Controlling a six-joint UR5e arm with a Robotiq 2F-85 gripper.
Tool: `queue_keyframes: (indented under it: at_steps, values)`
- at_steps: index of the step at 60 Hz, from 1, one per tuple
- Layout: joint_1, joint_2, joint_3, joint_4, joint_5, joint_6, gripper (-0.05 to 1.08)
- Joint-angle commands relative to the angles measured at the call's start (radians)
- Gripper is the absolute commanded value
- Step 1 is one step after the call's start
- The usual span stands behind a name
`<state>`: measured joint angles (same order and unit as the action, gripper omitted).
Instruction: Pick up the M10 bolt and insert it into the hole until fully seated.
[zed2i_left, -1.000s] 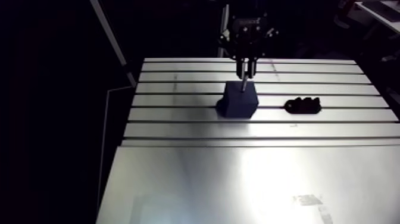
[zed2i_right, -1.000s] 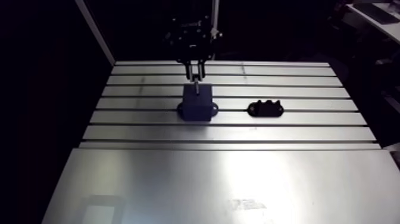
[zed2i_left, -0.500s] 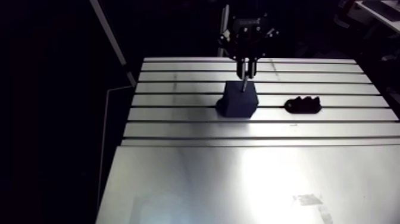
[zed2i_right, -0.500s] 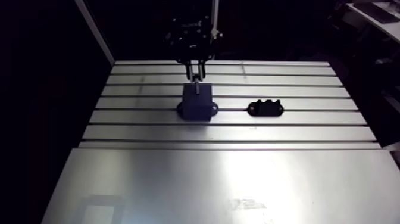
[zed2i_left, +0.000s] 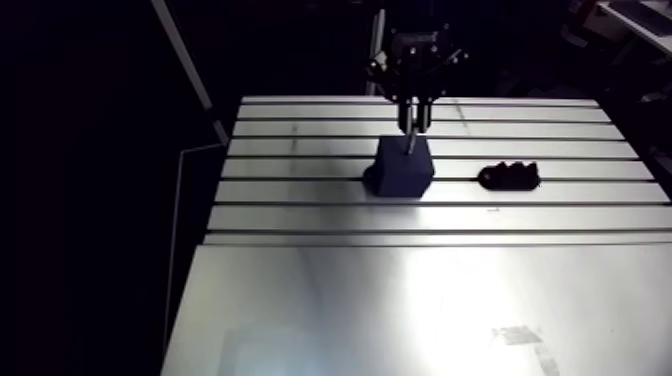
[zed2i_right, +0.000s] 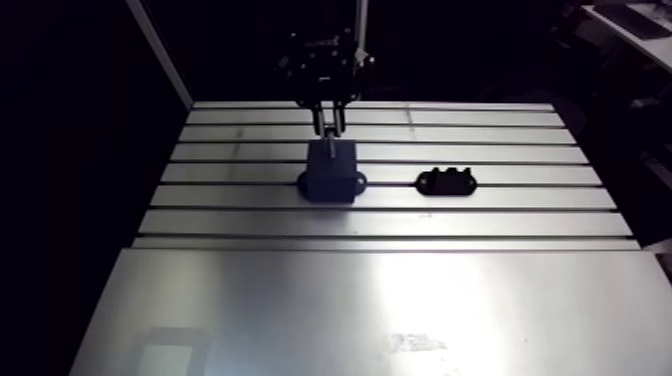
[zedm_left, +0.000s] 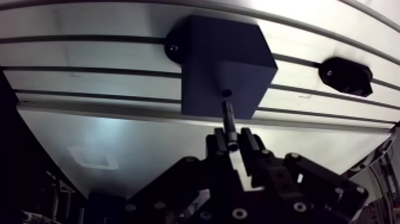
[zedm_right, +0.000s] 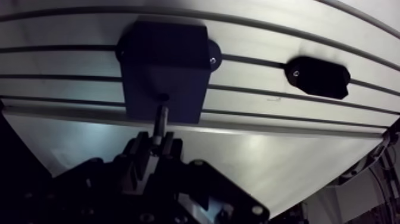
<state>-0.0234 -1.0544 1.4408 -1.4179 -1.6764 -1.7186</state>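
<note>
Dark fixture block (zed2i_left: 405, 172) stands on the slotted aluminium table (zed2i_left: 300, 215) in the arm view, with my gripper (zed2i_left: 413, 118) straight above it. In the wrist view, my fingers (zedm_left: 247, 140) are clamped on the M10 bolt (zedm_left: 228, 119) near its head. Its shank points straight ahead at the hole (zedm_left: 226, 93), tip just short of the mouth.

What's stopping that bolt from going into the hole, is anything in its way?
Nothing visible. The hand holds the bolt with its tip right at the hole in the dark block, and the space between them looks clear. The small black part lies apart from the block, off to one side.
</note>
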Motion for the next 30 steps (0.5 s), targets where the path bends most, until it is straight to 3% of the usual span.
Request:
queue_keyframes:
  at_steps: [1,30]
  values:
    - [-0.001,0.001,-0.001,-0.002,0.0,0.0,1.08]
    - [-0.001,0.003,-0.001,-0.003,0.002,-0.003,1.08]
